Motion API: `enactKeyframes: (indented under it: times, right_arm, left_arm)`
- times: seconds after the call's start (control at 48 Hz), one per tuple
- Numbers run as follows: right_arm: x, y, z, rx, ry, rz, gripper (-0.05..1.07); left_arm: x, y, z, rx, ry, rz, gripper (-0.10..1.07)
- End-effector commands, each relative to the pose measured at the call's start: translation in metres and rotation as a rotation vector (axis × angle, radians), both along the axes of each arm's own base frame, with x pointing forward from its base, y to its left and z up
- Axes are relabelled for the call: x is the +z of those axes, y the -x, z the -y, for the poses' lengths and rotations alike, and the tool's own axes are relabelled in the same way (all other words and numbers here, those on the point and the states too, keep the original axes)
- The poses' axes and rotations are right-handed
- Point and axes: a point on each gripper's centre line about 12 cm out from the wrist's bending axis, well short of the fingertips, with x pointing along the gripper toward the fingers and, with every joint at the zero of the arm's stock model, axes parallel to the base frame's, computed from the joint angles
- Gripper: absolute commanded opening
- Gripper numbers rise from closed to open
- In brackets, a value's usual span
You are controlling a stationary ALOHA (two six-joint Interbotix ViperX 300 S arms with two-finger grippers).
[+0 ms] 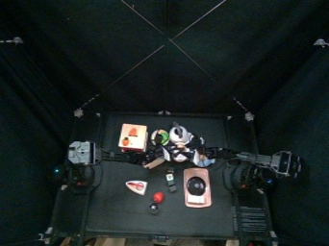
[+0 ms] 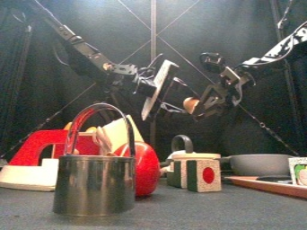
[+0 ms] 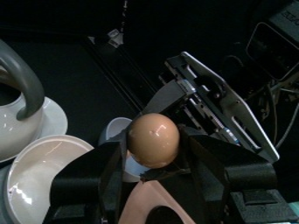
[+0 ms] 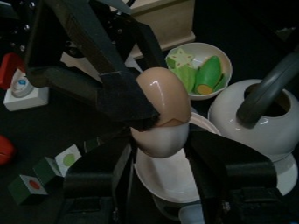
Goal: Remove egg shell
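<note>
A tan egg (image 3: 153, 140) hangs in mid-air over the table's middle, with my right gripper shut on its sides. In the front view the egg (image 2: 192, 105) shows small between the two arms. My left gripper faces the right one, and its jaws stand apart, close around the egg's (image 4: 163, 96) free end. I cannot tell whether they touch the shell. A white bowl (image 4: 158, 179) lies right under the egg. A jagged crack shows around the egg.
A bowl of green vegetables (image 4: 197, 70) and a white teapot (image 4: 263, 109) stand beside the white bowl. Near the front edge are a metal cup (image 2: 93, 180), a red apple (image 2: 146, 169), a green-marked block (image 2: 198, 172) and a pan (image 2: 258, 163).
</note>
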Motion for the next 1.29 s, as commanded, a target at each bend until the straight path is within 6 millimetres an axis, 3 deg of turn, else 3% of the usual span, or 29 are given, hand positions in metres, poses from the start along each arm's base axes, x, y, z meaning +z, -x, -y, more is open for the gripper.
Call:
enactKeyframes:
  times: [0.0, 1.271]
  right_arm:
    - [0.014, -0.004, 0.002, 0.006, 0.017, 0.043, 0.71]
    - [-0.006, 0.009, -0.005, 0.022, 0.039, -0.039, 0.7]
  left_arm:
    - [0.008, 0.0, 0.0, 0.002, -0.008, 0.021, 0.59]
    - [0.023, 0.007, 0.0, 0.004, -0.012, 0.046, 0.59]
